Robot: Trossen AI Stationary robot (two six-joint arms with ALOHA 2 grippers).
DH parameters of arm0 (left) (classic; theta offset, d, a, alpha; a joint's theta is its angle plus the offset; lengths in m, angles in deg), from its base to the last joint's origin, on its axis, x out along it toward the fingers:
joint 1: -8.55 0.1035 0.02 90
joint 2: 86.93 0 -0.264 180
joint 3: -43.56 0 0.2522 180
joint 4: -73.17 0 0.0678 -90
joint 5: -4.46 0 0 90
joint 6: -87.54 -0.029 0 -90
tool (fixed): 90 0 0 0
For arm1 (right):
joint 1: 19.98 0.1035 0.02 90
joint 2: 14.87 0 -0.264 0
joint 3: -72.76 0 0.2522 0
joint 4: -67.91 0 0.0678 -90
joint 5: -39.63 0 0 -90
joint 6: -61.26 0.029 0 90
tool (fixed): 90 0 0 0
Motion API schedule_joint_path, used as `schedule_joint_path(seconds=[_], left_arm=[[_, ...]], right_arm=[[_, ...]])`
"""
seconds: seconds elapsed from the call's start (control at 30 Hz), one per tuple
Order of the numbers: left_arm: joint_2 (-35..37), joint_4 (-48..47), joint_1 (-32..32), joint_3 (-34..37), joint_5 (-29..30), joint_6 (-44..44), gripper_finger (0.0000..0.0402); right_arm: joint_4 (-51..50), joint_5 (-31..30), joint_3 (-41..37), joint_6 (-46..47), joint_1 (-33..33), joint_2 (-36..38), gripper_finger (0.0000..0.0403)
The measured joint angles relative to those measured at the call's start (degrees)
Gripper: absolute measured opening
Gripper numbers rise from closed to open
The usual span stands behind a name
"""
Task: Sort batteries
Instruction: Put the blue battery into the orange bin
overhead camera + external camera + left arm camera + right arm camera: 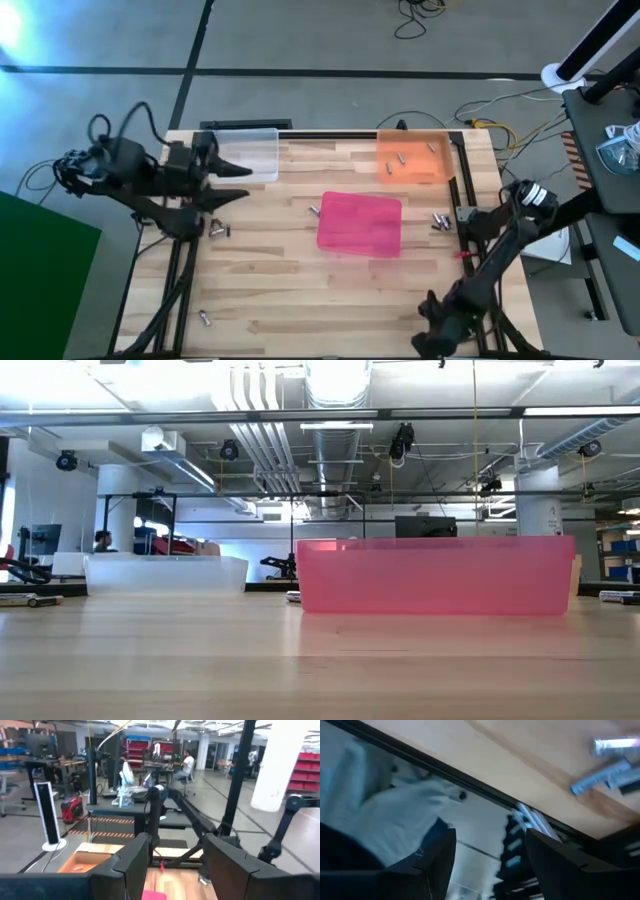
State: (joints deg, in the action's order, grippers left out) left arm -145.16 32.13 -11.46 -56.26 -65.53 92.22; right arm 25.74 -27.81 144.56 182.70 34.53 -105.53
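Three trays sit on the table (pixel 300 300): a pink tray (pixel 360 224) near the middle, a clear tray (pixel 248 153) at the far edge toward the left corner, and an orange tray (pixel 412 157) at the far edge toward the right corner. Only the orange tray shows batteries inside, about three (pixel 401 160); the pink one looks empty, and the clear one I cannot judge.

Most of the sorting seems left to do. Loose batteries lie scattered on the wood: a small cluster (pixel 439 221) by the right edge, one (pixel 314 210) just beside the pink tray's left side, a pair (pixel 219 229) near the left edge, and one (pixel 204 318) toward the near left corner.

The left claw (pixel 240 183) hangs by the clear tray at the left edge, spread wide and empty. The right claw (pixel 463 222) is over the near edge toward the near right corner; its wrist view shows a wide gap between the fingers and nothing held.
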Motion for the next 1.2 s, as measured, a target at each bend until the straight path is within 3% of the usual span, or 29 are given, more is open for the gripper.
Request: schedule_joint_path(seconds=[0.37, 0.57, 0.83, 1.0, 1.2], left_arm=[[-4.21, -16.14, -0.21, -19.06, -0.93, -4.51, 0.0159], [-6.66, -27.29, -0.24, -25.73, -2.16, -3.43, 0.0158], [-11.14, -34.83, -0.24, -39.06, -1.20, -10.52, 0.0158], [-14.75, -42.44, -0.24, -47.52, -2.91, -8.94, 0.0158], [-16.87, -47.30, 0.24, -48.19, -6.33, -5.60, 0.0158]], right_arm=[[-1.27, -1.27, -1.85, 0.28, 1.36, -2.88, 0.0230], [-0.44, 5.32, -1.38, 4.54, 1.36, -6.21, 0.0220], [-0.78, 0.40, -1.56, 9.56, 1.36, -7.05, 0.0219], [-1.44, -0.13, -2.11, 11.81, 2.03, -7.07, 0.0216], [-1.91, -0.11, -2.88, 12.62, 2.28, -7.25, 0.0205]])
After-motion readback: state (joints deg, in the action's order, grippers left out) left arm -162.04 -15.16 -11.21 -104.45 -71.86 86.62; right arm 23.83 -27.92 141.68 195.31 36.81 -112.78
